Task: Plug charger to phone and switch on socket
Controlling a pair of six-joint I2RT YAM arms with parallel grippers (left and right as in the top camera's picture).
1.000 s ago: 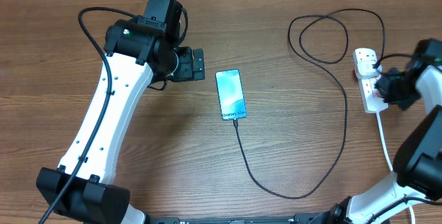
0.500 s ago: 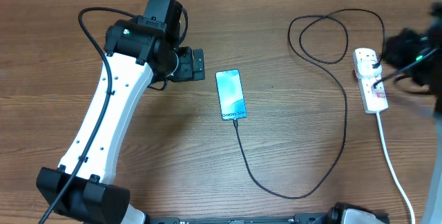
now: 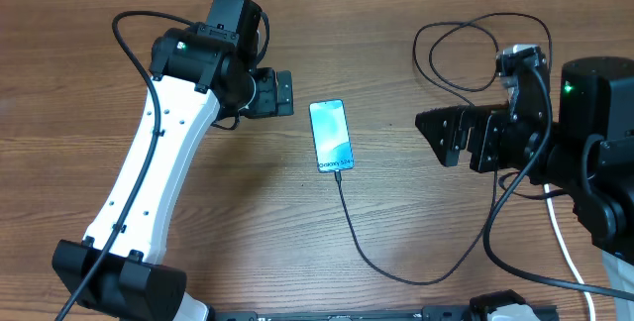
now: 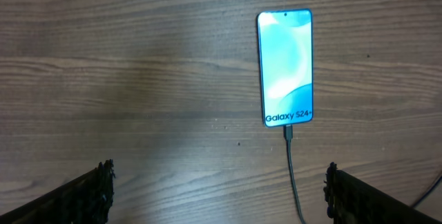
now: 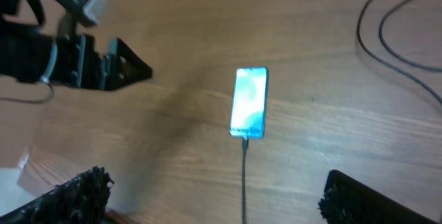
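Observation:
The phone lies face up mid-table with its light-blue screen lit. It also shows in the left wrist view as the phone and in the right wrist view as the phone. The charger meets the phone's bottom edge with its black tip, runs toward the front, then loops to the back right. My left gripper stands open to the left of the phone. To its right, my right gripper is open and empty above the table. My right arm hides the socket.
A thick white cord runs out from under my right arm toward the front right. Loops of the black cable lie at the back right. My left arm crosses the left side of the table.
My right arm has swung from the socket at the right edge toward the table's middle, and its gripper has opened. The left arm, the phone and the cable have not moved.

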